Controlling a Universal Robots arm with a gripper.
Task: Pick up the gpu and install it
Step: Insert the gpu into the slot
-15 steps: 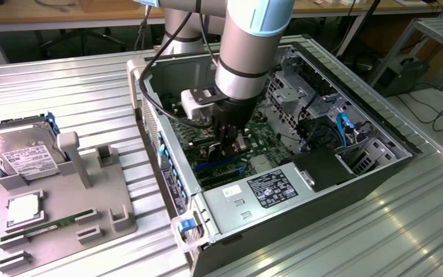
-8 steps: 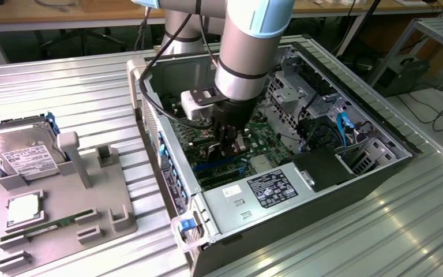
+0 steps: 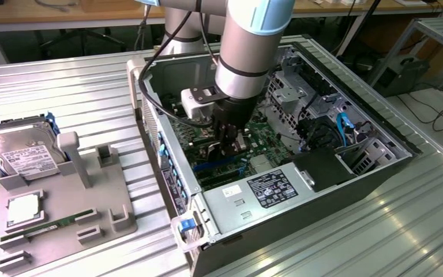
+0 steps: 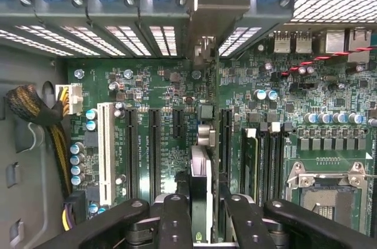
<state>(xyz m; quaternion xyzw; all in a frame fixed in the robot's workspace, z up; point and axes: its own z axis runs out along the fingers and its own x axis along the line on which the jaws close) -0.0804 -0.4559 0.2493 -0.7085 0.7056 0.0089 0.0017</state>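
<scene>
Holding the gpu (image 4: 201,187) on its edge, the gripper (image 4: 200,225) pinches it above the motherboard (image 4: 153,90).
If the card leans or misses its slot, pushing could bend it.

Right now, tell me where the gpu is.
The gpu stands edge-on in the gripper, inside the open computer case just above the motherboard's expansion slots, its metal bracket up against the rear slot openings.

No label or board print is legible here.
</scene>
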